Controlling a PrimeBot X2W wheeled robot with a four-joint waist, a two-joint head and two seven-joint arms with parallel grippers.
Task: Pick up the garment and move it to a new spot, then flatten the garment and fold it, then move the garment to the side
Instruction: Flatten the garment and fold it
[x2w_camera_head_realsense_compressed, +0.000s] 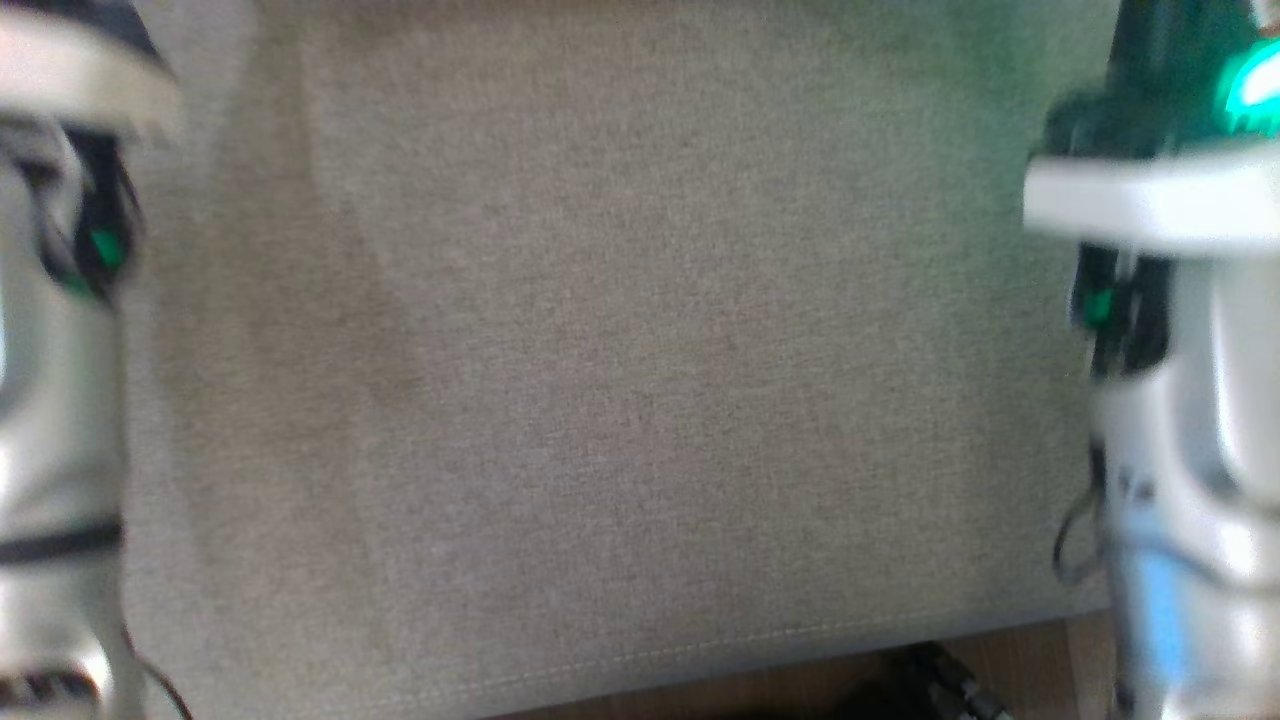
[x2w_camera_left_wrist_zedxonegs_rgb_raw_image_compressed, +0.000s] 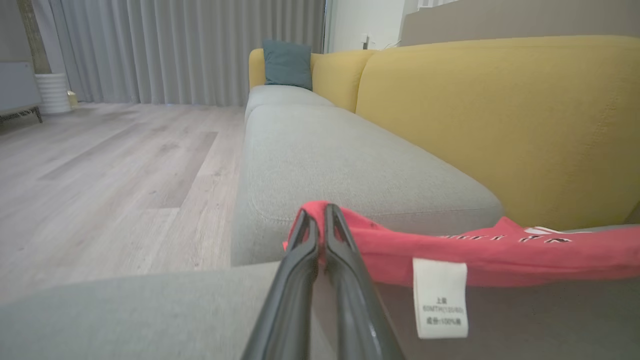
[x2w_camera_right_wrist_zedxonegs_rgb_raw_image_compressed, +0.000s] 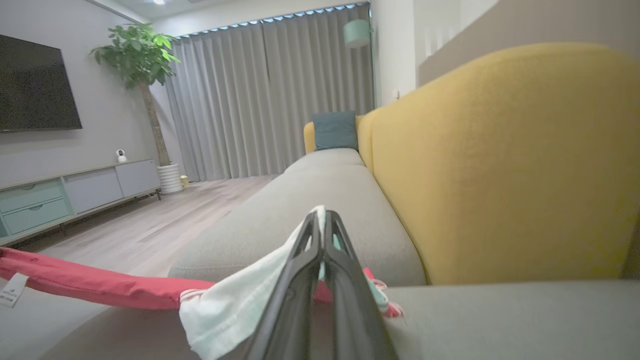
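The left end effector (x2w_camera_left_wrist_zedxonegs_rgb_raw_image_compressed: 318, 216) is clamping tight on the garment (x2w_camera_left_wrist_zedxonegs_rgb_raw_image_compressed: 490, 255) by its red edge. The cloth is stretching off to its right, a white label (x2w_camera_left_wrist_zedxonegs_rgb_raw_image_compressed: 440, 298) dangling. The grey sofa seat (x2w_camera_left_wrist_zedxonegs_rgb_raw_image_compressed: 340, 160) is lying open ahead.

The right end effector (x2w_camera_right_wrist_zedxonegs_rgb_raw_image_compressed: 322, 224) is pinching the white sleeve (x2w_camera_right_wrist_zedxonegs_rgb_raw_image_compressed: 235, 305), with the yellow backrest (x2w_camera_right_wrist_zedxonegs_rgb_raw_image_compressed: 500, 165) rising close on its right.

In the blurred head view, pale forearms (x2w_camera_head_realsense_compressed: 55, 420) are flanking the seat.

A white care label (x2w_camera_left_wrist_zedxonegs_rgb_raw_image_compressed: 440, 298) hung from the lower edge of the red garment (x2w_camera_left_wrist_zedxonegs_rgb_raw_image_compressed: 500, 255) in the left wrist view. It bore 3 short lines of small grey print. The top line was Chinese characters too soft to make out. The middle line read roughly "60MTH(120/60)", and the bottom line showed "100%" among Chinese characters. Along the garment's upper edge ran black, white-edged lettering (x2w_camera_left_wrist_zedxonegs_rgb_raw_image_compressed: 500, 238), seen nearly edge-on and not legible. In the right wrist view the care label (x2w_camera_right_wrist_zedxonegs_rgb_raw_image_compressed: 12, 290) showed at the left edge, its print too small to read.
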